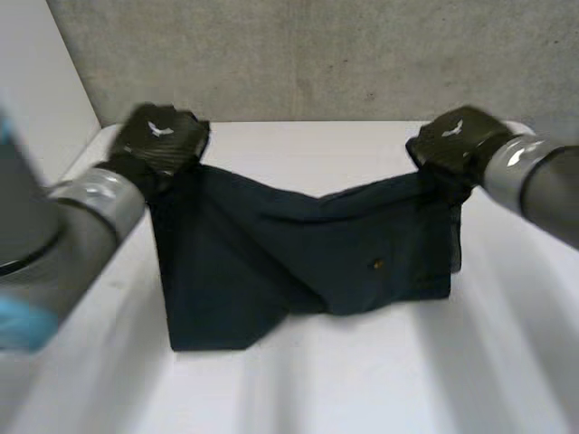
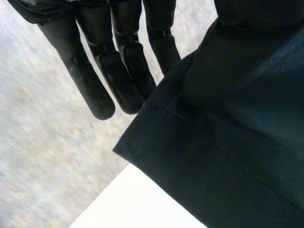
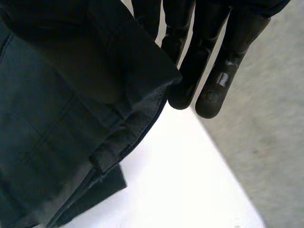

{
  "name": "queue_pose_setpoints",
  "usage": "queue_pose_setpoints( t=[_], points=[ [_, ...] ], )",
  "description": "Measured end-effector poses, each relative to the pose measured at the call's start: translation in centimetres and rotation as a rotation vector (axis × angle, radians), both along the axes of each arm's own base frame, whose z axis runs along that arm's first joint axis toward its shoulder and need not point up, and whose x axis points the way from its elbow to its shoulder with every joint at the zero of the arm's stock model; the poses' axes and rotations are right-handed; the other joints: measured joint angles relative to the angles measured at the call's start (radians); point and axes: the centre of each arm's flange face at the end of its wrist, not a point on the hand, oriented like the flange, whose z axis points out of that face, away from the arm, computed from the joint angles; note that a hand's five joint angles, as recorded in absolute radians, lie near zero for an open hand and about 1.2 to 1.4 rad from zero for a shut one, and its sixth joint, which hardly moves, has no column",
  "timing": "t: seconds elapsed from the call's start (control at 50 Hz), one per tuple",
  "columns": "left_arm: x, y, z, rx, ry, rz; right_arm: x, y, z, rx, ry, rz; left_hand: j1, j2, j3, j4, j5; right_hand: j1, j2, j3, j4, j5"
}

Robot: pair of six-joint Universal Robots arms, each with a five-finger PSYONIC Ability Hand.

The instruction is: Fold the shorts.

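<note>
Far corners of shorts (image 1: 271,262) pinched: left hand (image 1: 163,136), right hand (image 1: 457,137).

A robotics laboratory is indicated: a plain white table (image 1: 362,380) is set against a bare grey concrete wall (image 1: 344,54), and grey-jointed robot arms (image 1: 86,212) are seen at its left and right edges.

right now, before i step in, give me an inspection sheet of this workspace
surface: white table, flat, below the cloth
job's things: dark blue cloth shorts, far edge lifted and sagging between the hands, near part hanging above the table; small round button on its front
clutter: nothing seen
grippers: left hand pinches the far left corner; right hand pinches the far right corner
cables: nothing seen
surroundings: grey concrete wall behind the table
</note>
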Motion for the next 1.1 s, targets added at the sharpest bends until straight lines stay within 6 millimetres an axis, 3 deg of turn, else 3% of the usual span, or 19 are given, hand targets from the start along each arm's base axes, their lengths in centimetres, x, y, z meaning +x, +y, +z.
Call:
queue_pose_setpoints(
  t=[0.08,0.16,0.18,0.26,0.36,0.44,0.5,0.6,0.72,0.76,0.8,0.82,0.9,0.94,1.02,1.04,1.1],
  points=[
    [-1.9,-4.1,-2.8,0.005,-0.005,0.003,1.2,-3.1,-2.8,0.002,0.01,-0.031,0.0,0.0,0.0,0.0,0.0,0.001,0.0,0.0,0.0,0.0],
    [-3.6,-8.0,-2.5,-0.082,0.035,0.002,2.3,-6.7,-3.6,-0.102,-0.017,-0.08,0.0,0.0,0.0,0.0,0.0,0.001,0.0,0.0,0.0,0.0],
    [-4.3,-9.5,-1.2,-0.155,0.069,-0.003,2.9,-8.7,-3.0,-0.201,-0.055,-0.103,0.0,0.0,0.0,0.0,0.0,0.001,0.0,0.0,0.0,0.0],
    [-5.5,-12.0,4.1,-0.407,0.184,-0.022,4.1,-11.9,0.7,-0.458,-0.174,-0.117,0.0,0.001,0.0,0.0,0.0,0.001,0.0,0.0,0.001,0.0],
    [-5.6,-11.9,13.0,-0.804,0.367,-0.045,5.0,-13.0,7.5,-0.8,-0.345,-0.072,0.0,0.001,0.0,0.0,0.0,0.001,0.0,0.001,0.001,0.0],
    [-5.0,-10.7,16.7,-0.948,0.456,-0.059,5.0,-12.4,10.5,-0.926,-0.419,-0.047,0.0,0.001,0.0,0.0,0.0,0.001,0.0,0.007,0.001,0.0],
    [-4.8,-10.2,16.9,-0.947,0.485,-0.069,4.9,-12.2,10.7,-0.93,-0.438,-0.042,0.0,0.001,0.0,0.0,0.0,0.001,0.0,0.007,0.001,0.0],
    [-4.8,-10.5,13.6,-0.823,0.464,-0.073,4.9,-12.2,8.8,-0.851,-0.418,-0.049,0.0,0.001,0.0,0.0,0.0,0.001,0.0,0.007,0.001,0.0],
    [-5.0,-10.6,6.4,-0.607,0.381,-0.064,5.0,-12.6,3.9,-0.687,-0.346,-0.058,0.0,0.001,0.004,0.0,0.0,0.009,0.0,0.007,0.001,0.0],
    [-5.0,-10.2,2.6,-0.502,0.334,-0.06,5.1,-12.8,0.7,-0.596,-0.3,-0.056,0.0,0.001,0.005,0.0,0.0,0.01,0.0,0.007,0.001,0.0],
    [-5.0,-9.9,0.4,-0.439,0.303,-0.057,5.1,-12.9,-1.5,-0.536,-0.268,-0.055,0.0,0.001,0.005,0.0,0.0,0.01,0.0,0.007,0.001,0.0],
    [-4.9,-9.5,-1.4,-0.384,0.275,-0.052,5.2,-12.9,-3.9,-0.47,-0.229,-0.053,0.0,0.001,0.005,0.0,0.0,0.01,0.0,0.007,0.001,0.0],
    [-4.6,-8.2,-6.9,-0.211,0.166,-0.02,5.0,-12.2,-10.2,-0.277,-0.102,-0.043,0.0,0.001,0.005,0.0,0.0,0.01,0.0,0.007,0.001,0.0],
    [-4.5,-7.4,-9.0,-0.137,0.107,-0.001,4.8,-11.5,-12.5,-0.192,-0.042,-0.038,0.0,0.001,0.005,0.0,0.0,0.01,0.0,0.007,0.001,0.0],
    [-4.0,-5.2,-12.1,0.01,-0.029,0.038,4.3,-10.0,-14.9,-0.072,0.035,-0.031,0.0,0.001,0.005,0.0,0.0,0.01,0.0,0.007,0.001,0.0],
    [-3.7,-4.4,-12.6,0.052,-0.07,0.048,3.8,-8.8,-15.5,0.0,0.073,-0.029,0.0,0.001,0.005,0.0,0.0,0.01,0.0,0.007,0.001,0.0],
    [-3.1,-2.7,-12.7,0.127,-0.14,0.063,3.0,-7.1,-15.0,0.064,0.102,-0.03,0.0,0.001,0.005,0.0,0.0,0.01,0.0,0.007,0.001,0.0]
  ],
)
